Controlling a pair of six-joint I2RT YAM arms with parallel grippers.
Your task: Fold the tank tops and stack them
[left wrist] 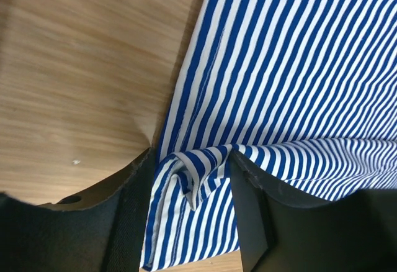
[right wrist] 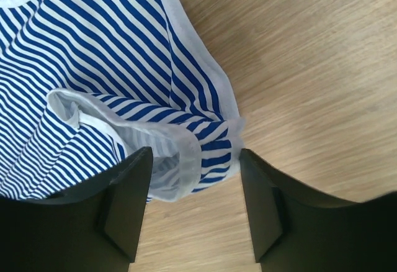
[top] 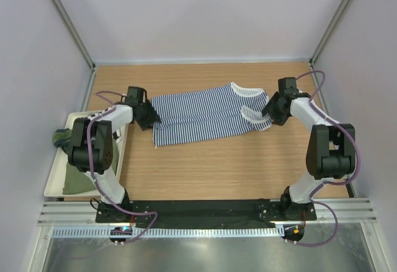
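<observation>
We judge the fold of the striped tank top (top: 198, 120) to be in hand; it lies flat on the tabletop (top: 217, 166) a little toward 12 o'clock from the centre, stretched from 9 to 3 o'clock, hem at 9 o'clock, white-trimmed neckline and straps at 3 o'clock; it looks narrow enough to be doubled lengthwise, though we cannot be sure. The olive green tank top (top: 73, 182) sits crumpled in the white bin (top: 68, 195) at the 9 o'clock edge, untouched by either arm.

The left fingers (left wrist: 124, 222) stand apart astride the middle of the hem edge, a small pucker of striped cloth between them, nothing pinched; the right fingers (right wrist: 124, 204) are likewise spread, straddling a curled strap and its white binding, with bare wood showing in the gap.

The next move, as we see it, calls for both pairs to come together on their ends of the cloth, catching every layer and not only the top one; then one end is carried across toward the other for a crosswise fold. The loose straps at 3 o'clock may flop or slip out, so we would want a grip well in from the trim.
</observation>
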